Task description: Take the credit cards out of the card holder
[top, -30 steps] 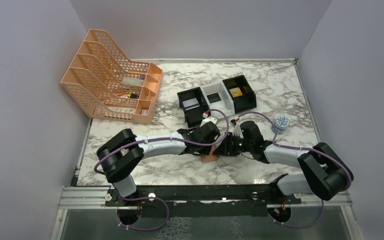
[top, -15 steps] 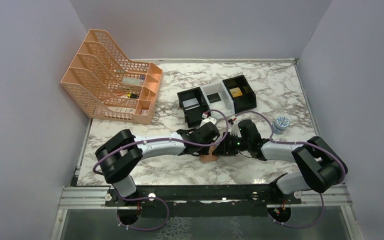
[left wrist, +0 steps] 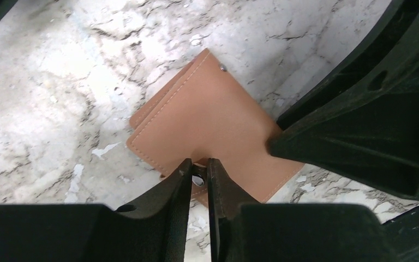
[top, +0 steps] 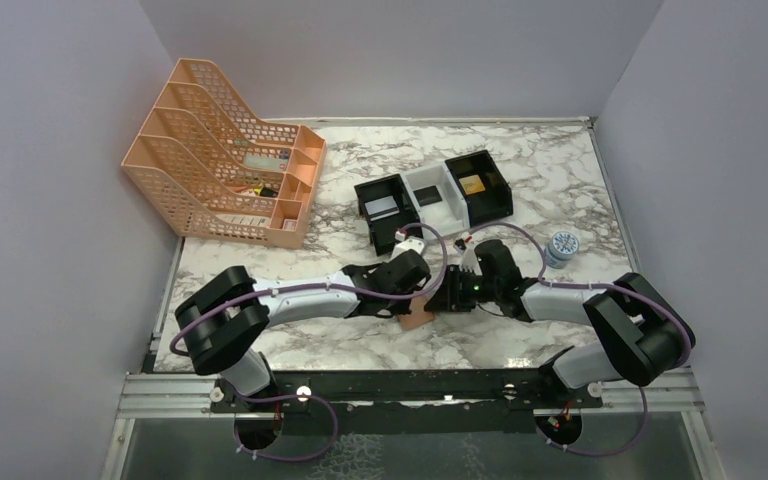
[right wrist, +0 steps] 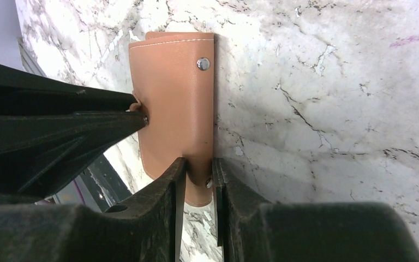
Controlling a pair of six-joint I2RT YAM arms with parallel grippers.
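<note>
The card holder (top: 419, 316) lies folded shut on the marble, a tan leather wallet. In the left wrist view the card holder (left wrist: 213, 125) has its small snap tab pinched between my left gripper (left wrist: 199, 169). In the right wrist view my right gripper (right wrist: 199, 170) is shut on a near edge of the card holder (right wrist: 177, 103). From above, the left gripper (top: 412, 292) and right gripper (top: 446, 298) meet over it. No credit cards show at the wallet. A gold card (top: 472, 183) lies in a black tray, a grey card (top: 384, 208) in another.
A row of black and white box trays (top: 432, 196) stands behind the grippers. An orange mesh file rack (top: 222, 150) fills the back left. A small round blue-and-white tin (top: 561, 244) sits behind the right arm. Grey walls close three sides.
Both grippers' jaws have narrowed onto the card holder. The left arm's elbow has slid left and lower; the right arm has shifted slightly left. The wallet has stayed in place.
</note>
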